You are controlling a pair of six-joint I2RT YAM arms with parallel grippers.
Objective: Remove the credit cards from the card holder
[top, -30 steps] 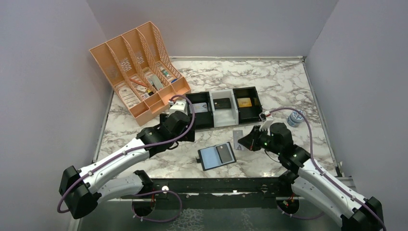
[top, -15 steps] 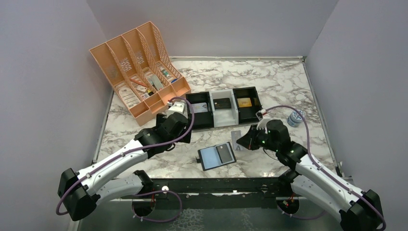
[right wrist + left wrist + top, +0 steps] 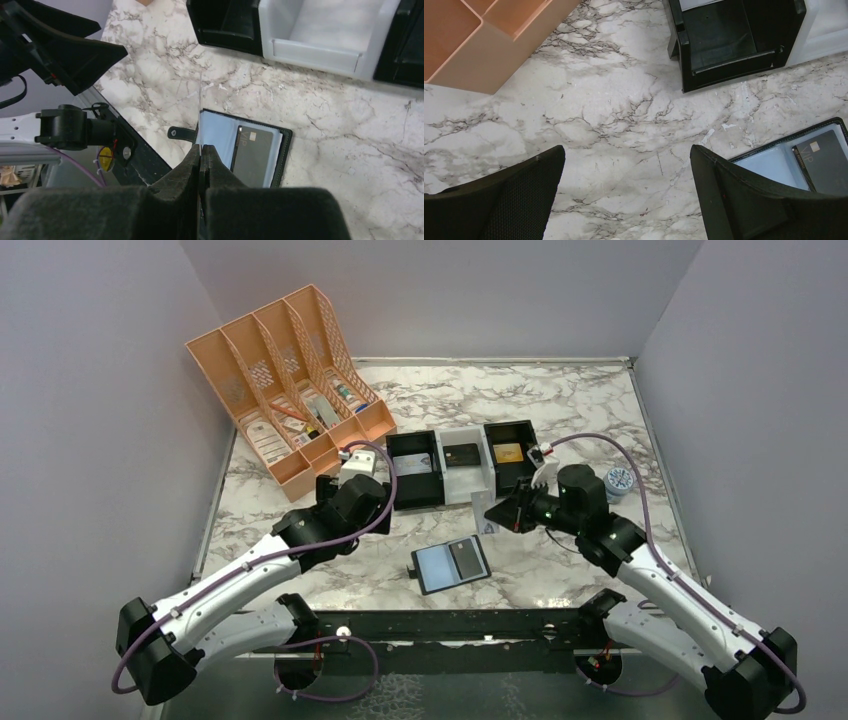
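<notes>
The card holder [image 3: 450, 563] lies open on the marble near the front edge, blue-grey lining up, with a dark grey-black credit card [image 3: 466, 557] in its right half. My right gripper [image 3: 503, 512] is shut on a light grey credit card [image 3: 485, 514] and holds it above the table, between holder and tray. In the right wrist view the held card [image 3: 200, 107] shows edge-on above my gripper [image 3: 201, 148], at the holder's left edge, left of its dark card [image 3: 255, 156]. My left gripper [image 3: 626, 155] is open and empty over bare marble, left of the holder [image 3: 774, 161].
A black-and-white three-compartment tray [image 3: 436, 498] stands behind the holder, with cards in it. An orange file organizer [image 3: 285, 380] stands at the back left. A small blue-white jar [image 3: 618, 480] sits at the right.
My right gripper has risen and moved back and left toward the tray with the grey card. My left arm has drawn back slightly to the left.
</notes>
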